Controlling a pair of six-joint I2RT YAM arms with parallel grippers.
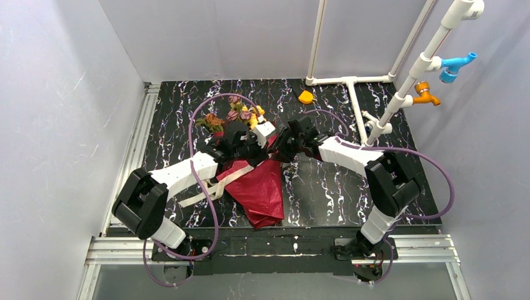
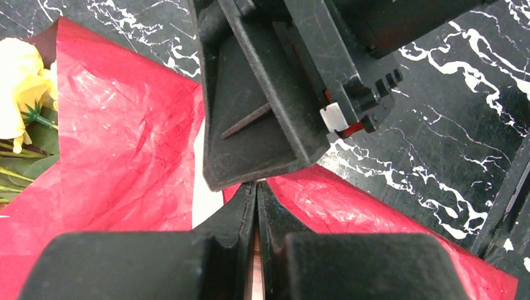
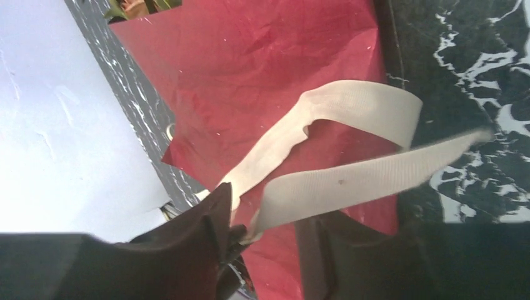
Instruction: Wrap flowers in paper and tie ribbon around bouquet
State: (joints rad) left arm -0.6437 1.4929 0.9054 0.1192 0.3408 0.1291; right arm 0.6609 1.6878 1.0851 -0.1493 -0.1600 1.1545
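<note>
The flowers (image 1: 234, 115) lie at the back of the table, their stems under the dark red paper (image 1: 262, 190), which runs toward the near edge. Yellow blooms show at the paper's (image 2: 125, 137) upper right end. My left gripper (image 2: 257, 187) is shut, with a thin strip of cream ribbon pinched between its jaws. My right gripper (image 3: 269, 212) is open; its jaws stand on either side of the left fingertips and the ribbon (image 3: 350, 178), which loops over the paper (image 3: 250, 69). The two grippers meet above the paper's upper end, left (image 1: 265, 145) and right (image 1: 289, 145). More ribbon (image 1: 215, 183) trails down-left.
A small orange wedge (image 1: 305, 97) sits at the back. A white pipe frame (image 1: 350, 81) with blue (image 1: 456, 62) and orange (image 1: 425, 94) fittings stands at the back right. Purple cables (image 1: 200, 119) arc over the table. Grey walls close in the sides.
</note>
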